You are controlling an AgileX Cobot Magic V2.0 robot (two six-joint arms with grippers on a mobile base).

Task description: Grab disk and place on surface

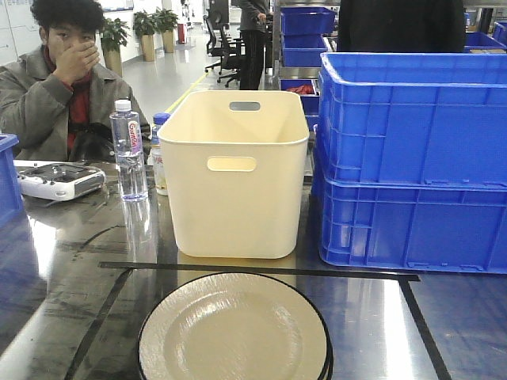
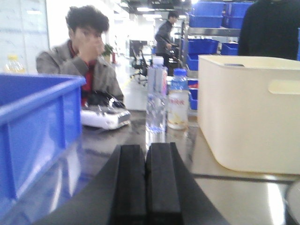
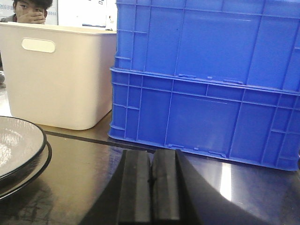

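A cream disk (image 1: pixel 234 332) with a black rim lies at the near middle of the surface (image 1: pixel 372 317), a dark glossy tabletop marked with black tape lines. It rests on a second rim just beneath it. The right wrist view has the disk (image 3: pixel 18 145) at its left edge, well left of my right gripper (image 3: pixel 151 153). That gripper is shut with nothing in it, high over the surface (image 3: pixel 84 164). My left gripper (image 2: pixel 146 147) is also shut and empty, high over the surface (image 2: pixel 234 197). Neither gripper appears in the front view.
A cream tub (image 1: pixel 234 170) stands just behind the tape line. Two stacked blue crates (image 1: pixel 412 158) fill the right side. A water bottle (image 1: pixel 129 150), a smaller bottle (image 1: pixel 158 154) and a white controller (image 1: pixel 59 180) sit at back left, near a seated person (image 1: pixel 63 79). Another blue crate (image 2: pixel 33 126) borders the left.
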